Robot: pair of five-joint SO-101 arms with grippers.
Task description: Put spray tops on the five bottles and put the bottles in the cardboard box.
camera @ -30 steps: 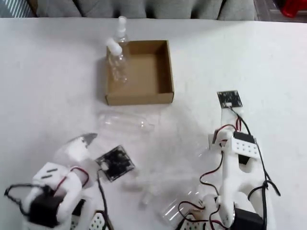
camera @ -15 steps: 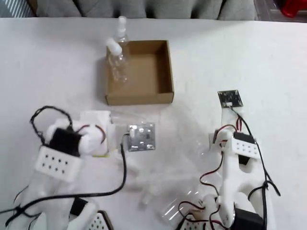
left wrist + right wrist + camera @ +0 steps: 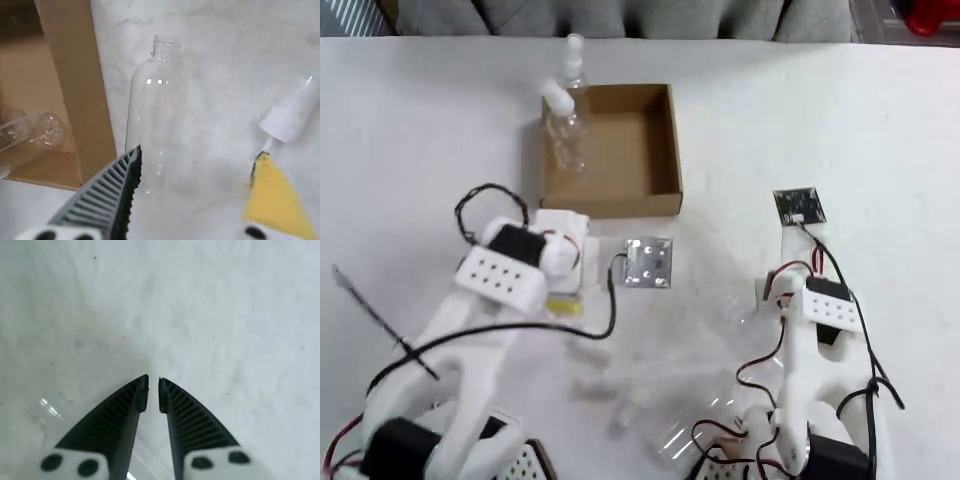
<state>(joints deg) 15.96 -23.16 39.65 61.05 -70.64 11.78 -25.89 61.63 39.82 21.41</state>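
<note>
- Left wrist view: the left hand [image 3: 197, 152] is spread wide and holds nothing. An uncapped bottle [image 3: 157, 110] lies on the surface [image 3: 225, 50] between its fingers, just beside the box [image 3: 75, 100]. A spray top [image 3: 290, 112] lies near the yellow finger.
- The likely risk here is that the smooth, round bottle rolls or squirts out as the fingers close. The dark finger could also catch the box wall, and the yellow one could knock the spray top away.
- The bottle has no top, so boxing it as it is would skip a step.
- Neither the bottle nor the box wall shows a label or any readable print.
- Right wrist view: the right hand [image 3: 153, 382] is closed to a sliver and empty above the bare surface. It is badly placed to steady anything.
- High view: the box has two topped bottles [image 3: 563, 125] at its left wall. A new bottle dropped in could tip them.
- Other clear bottles [image 3: 665, 435] lie faintly near the arm bases. An arm could easily sweep them aside.
- No writing is legible anywhere.
</note>
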